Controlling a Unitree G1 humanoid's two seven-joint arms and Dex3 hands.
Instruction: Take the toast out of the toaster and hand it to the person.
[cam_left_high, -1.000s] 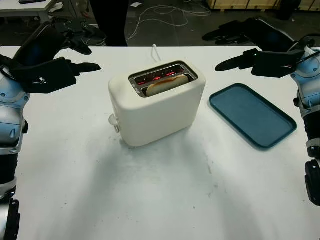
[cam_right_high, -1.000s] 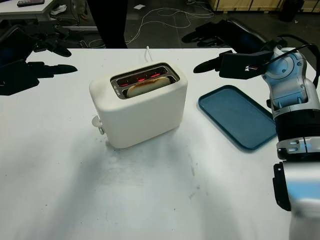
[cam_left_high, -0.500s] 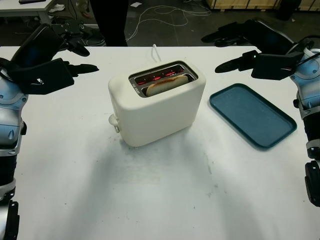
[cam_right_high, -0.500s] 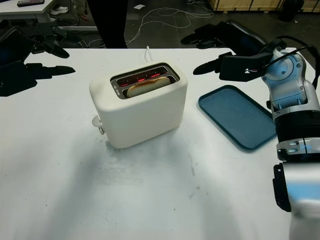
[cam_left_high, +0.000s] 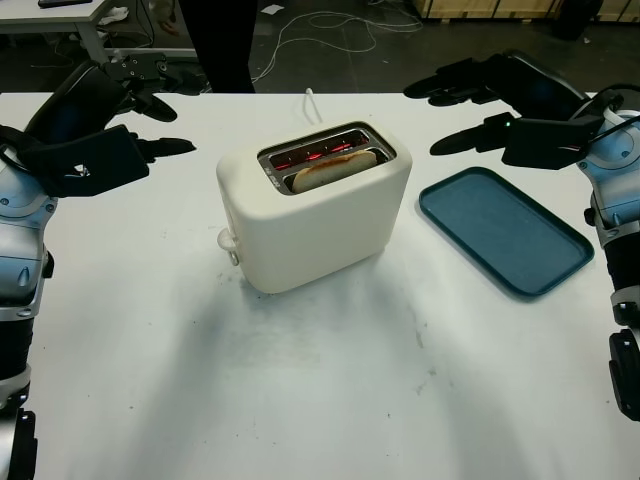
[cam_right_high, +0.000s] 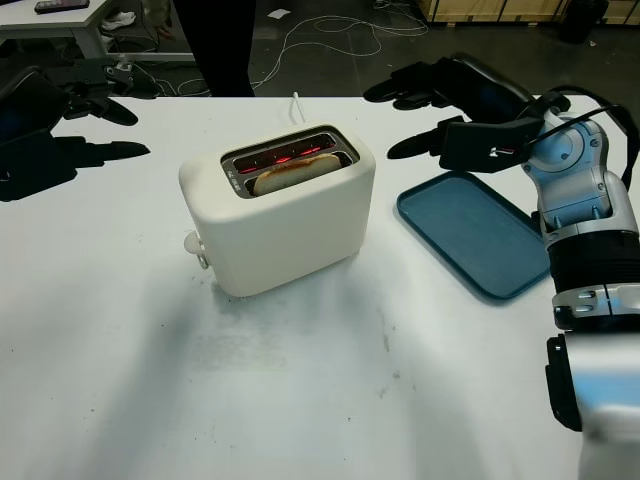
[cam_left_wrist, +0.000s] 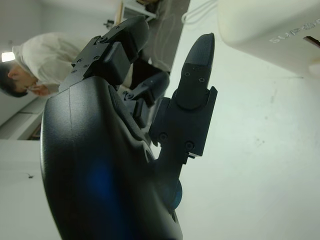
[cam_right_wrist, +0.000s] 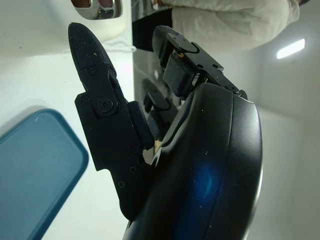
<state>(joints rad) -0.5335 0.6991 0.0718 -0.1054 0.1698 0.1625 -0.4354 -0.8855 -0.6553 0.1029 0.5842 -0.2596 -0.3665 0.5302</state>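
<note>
A cream toaster (cam_left_high: 312, 205) stands mid-table with its slots glowing red. A slice of toast (cam_left_high: 332, 167) sits in the nearer slot, its top edge just above the rim. My left hand (cam_left_high: 150, 110) hovers open above the table's far left, well clear of the toaster. My right hand (cam_left_high: 468, 105) hovers open at the far right, above the tray's back edge. A person in a light top (cam_right_wrist: 235, 20) stands beyond the table; dark trouser legs (cam_left_high: 222, 40) are at the far edge.
A dark teal tray (cam_left_high: 503, 230) lies flat right of the toaster. The toaster's white cord (cam_left_high: 310, 102) runs off the table's back edge. Cables lie on the dark floor (cam_left_high: 330, 30) behind. The white table (cam_left_high: 330, 400) has bare room in front.
Both hands have barely moved, the right hand sinking a little. The toaster and toast have not moved.
</note>
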